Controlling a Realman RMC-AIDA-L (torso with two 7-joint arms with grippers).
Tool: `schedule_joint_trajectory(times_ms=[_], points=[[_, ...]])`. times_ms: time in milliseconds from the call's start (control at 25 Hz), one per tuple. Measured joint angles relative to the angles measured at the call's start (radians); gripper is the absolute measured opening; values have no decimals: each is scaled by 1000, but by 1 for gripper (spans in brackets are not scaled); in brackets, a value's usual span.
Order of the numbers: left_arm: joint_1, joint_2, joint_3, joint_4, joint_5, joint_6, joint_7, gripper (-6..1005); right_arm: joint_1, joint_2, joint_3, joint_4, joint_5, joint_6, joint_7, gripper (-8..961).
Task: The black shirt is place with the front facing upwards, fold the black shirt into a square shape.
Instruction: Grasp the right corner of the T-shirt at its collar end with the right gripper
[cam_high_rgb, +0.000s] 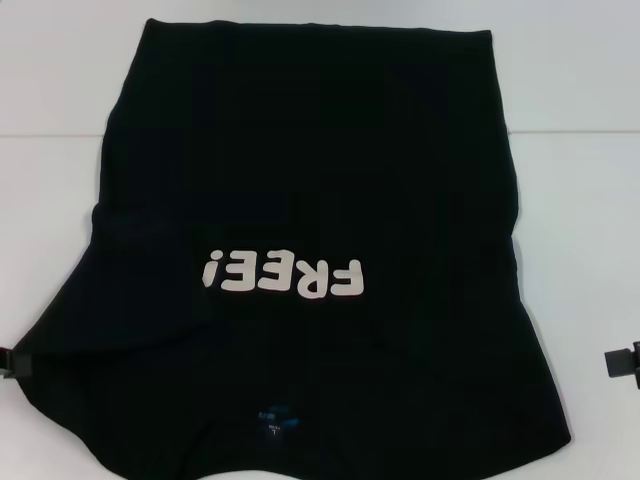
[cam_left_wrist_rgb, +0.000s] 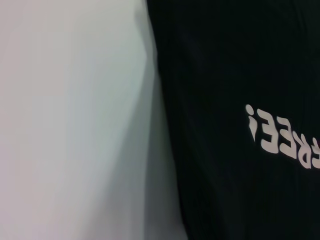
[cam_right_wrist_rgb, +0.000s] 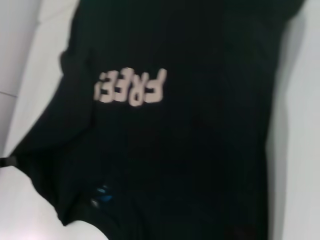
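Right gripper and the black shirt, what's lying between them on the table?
Nothing. In the head view only bare white table separates the right gripper, at the picture's edge, from the black shirt.

just the plain white flat tabletop (cam_high_rgb: 580, 200) under me, smooth and matte, with a thin faint seam line (cam_high_rgb: 60, 135) running across its far part.

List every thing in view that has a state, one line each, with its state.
Shirt: spread flat on the table, front up, collar nearest the robot, its right side not yet folded in, its left sleeve still out.
Lettering: showing, upside down in the head view.
Neck label: showing at the collar.
Left gripper: at the left sleeve's tip.
Right gripper: beside the shirt, apart from it, over bare table.
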Motion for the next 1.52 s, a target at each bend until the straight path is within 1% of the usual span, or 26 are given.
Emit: schedule_joint_trajectory(times_ms=[80,160,280,360,440,960,1520], points=[[-3,-3,2,0,-2,2,7,13,20,1,8,3,-43,-1,15,870],[-4,-6,2,0,-2,0,15,12,36,6,6,21,-77,3,18,867],[-4,-8,1,-1,-2,-2,22,12,58,17,-1,60,-125,20,12,867],[-4,-8,-1,-2,-4,-2,23,12,63,28,-3,75,-145,34,5,867],[-4,-8,-2,-2,-4,-2,25,12,65,40,-14,89,-150,47,0,867],[-4,-10,0,-4,-4,-6,28,13,80,73,-76,129,-153,130,-19,866],[-4,-13,-2,-4,-4,-9,29,12,98,78,-102,170,-154,192,-18,867]])
